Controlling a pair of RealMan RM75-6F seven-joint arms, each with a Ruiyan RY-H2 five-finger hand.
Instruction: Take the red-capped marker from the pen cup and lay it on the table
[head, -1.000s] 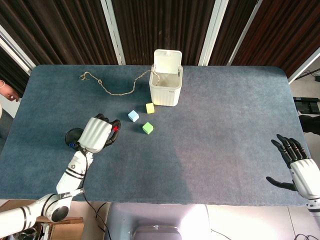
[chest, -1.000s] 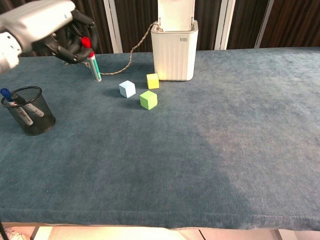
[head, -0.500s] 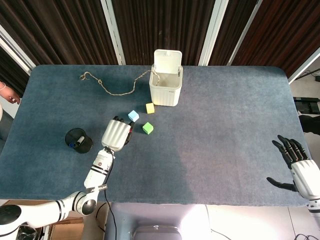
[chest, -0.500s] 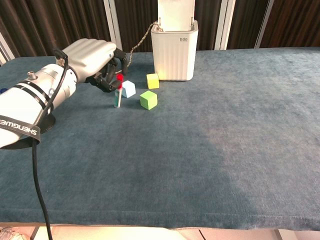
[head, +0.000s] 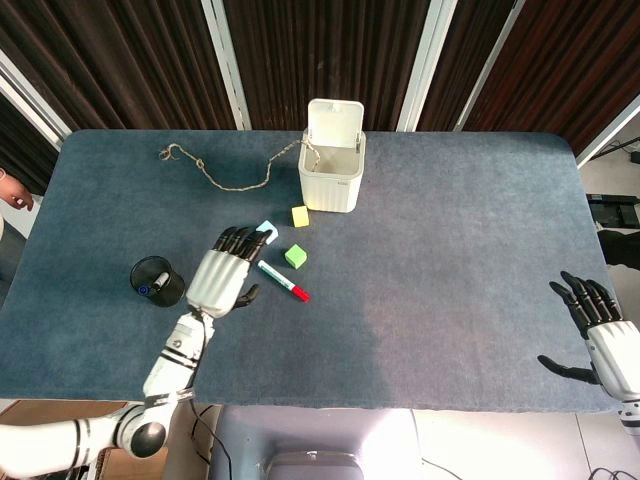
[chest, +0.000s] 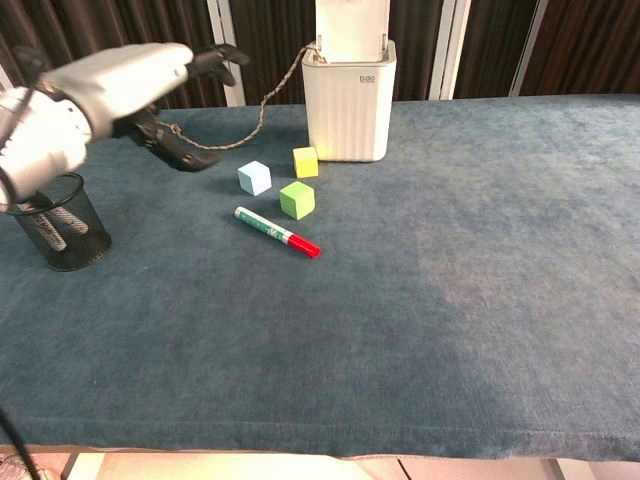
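Head view: left hand (head: 218, 279) above table, fingers (head: 238, 240) spread, empty (marker (head: 283, 280) beside).

Three cubes — blue (chest: 254, 177), yellow (chest: 305, 161), green (chest: 297, 199) — one marker (chest: 277, 232), one pen cup (chest: 63, 223), one bin (chest: 349, 95), one rope (head: 222, 172).

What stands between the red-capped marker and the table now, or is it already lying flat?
Nothing visible does. The red-capped marker lies flat on the table, just in front of the green cube, and the left hand is open and off it.
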